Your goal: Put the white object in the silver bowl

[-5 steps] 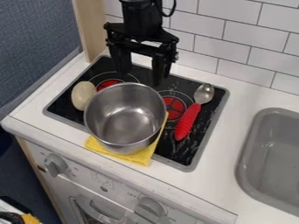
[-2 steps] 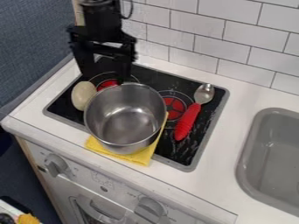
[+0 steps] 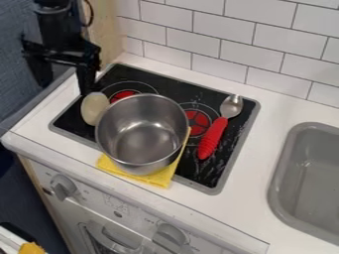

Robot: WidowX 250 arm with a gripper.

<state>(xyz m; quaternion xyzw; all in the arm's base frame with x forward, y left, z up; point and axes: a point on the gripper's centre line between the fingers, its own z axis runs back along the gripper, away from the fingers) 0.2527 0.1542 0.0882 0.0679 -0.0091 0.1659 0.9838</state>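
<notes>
With the picture read as a dial, the black two-finger gripper (image 3: 64, 85) hangs at 10 o'clock, over the corner of the counter and the blue-grey partition (image 3: 27, 44). It is released: its two fingers stand well apart, with nothing between them. The finger nearer the bowl ends close to the top of the egg-shaped white object (image 3: 94, 108); I cannot tell whether they touch.

That white object lies on the black cooktop (image 3: 228, 158), at 10 o'clock from its middle, outside the silver metal bowl (image 3: 142, 136). It sits just beside the bowl's rim, on its 10 o'clock side; whether the two touch is hard to tell. The bowl stands upright near the middle of the cooktop, its mouth facing up. A yellow cloth (image 3: 159, 178) is partly under it and pokes out from about 3 round to 7 o'clock.

The red-handled metal spoon (image 3: 211, 139) lies on the cooktop at 3 o'clock from the bowl, its head pointing to 1 and its handle to 7. One red burner marking (image 3: 124, 95) shows at 11 o'clock from the bowl, another (image 3: 198, 123) at 2. The grey sink (image 3: 308, 183) is set in the white counter (image 3: 265, 124) at 4 o'clock in the picture, and white wall tiles (image 3: 218, 27) run from 12 to 2
</notes>
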